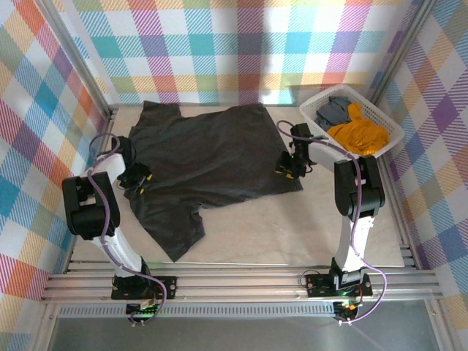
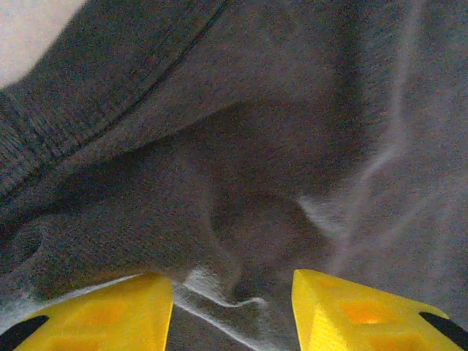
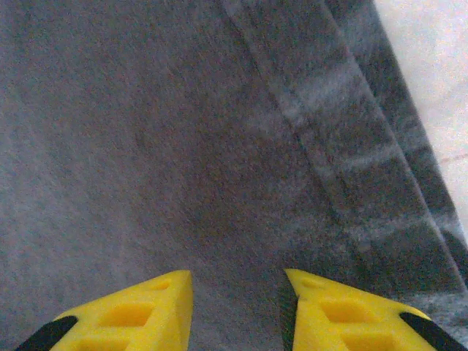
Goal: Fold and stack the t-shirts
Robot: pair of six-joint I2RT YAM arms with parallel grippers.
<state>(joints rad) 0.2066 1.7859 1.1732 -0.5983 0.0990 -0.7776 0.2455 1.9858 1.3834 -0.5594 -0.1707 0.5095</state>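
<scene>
Yellow left tool (image 2: 232, 296) over charcoal shirt (image 1: 212, 157), right tool (image 3: 238, 296) near hem

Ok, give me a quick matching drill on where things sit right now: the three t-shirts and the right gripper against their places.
Things:
1. charcoal t-shirt
2. orange t-shirt
3. grey t-shirt
4. right gripper

Places:
A. in the basket, at its far end
B. low over the charcoal t-shirt's right edge
C. spread out on the table
D. in the basket, at its near end

Pairs: 1-C, 2-D, 3-A, 4-B.
</scene>
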